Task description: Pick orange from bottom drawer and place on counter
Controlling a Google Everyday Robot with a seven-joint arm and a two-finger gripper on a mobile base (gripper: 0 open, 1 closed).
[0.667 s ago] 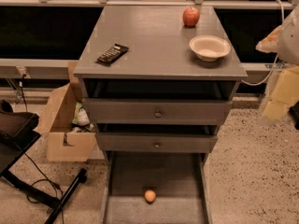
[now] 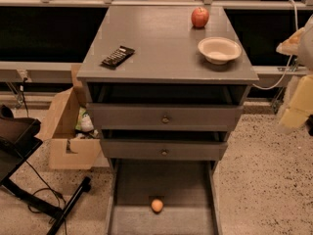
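The orange [image 2: 157, 205] lies on the floor of the open bottom drawer [image 2: 132, 190], near its front middle. The counter [image 2: 161, 43] is the grey top of the cabinet; it carries a red apple [image 2: 199, 17], a white bowl [image 2: 219, 49] and a black remote [image 2: 118, 56]. My gripper [image 2: 296, 109] shows as a pale cream shape at the right edge, level with the upper drawers. It is to the right of the cabinet and well above the orange, and it touches nothing.
Two shallower drawers [image 2: 165, 119] with round knobs sit above the bottom drawer, both slightly pulled out. An open cardboard box [image 2: 63, 131] stands left of the cabinet. A black stand with cables [image 2: 29, 190] is at lower left. Speckled floor lies to the right.
The pale arm shape at the right edge has shifted very slightly to the right. The orange, the drawers and the things on the counter have not moved.
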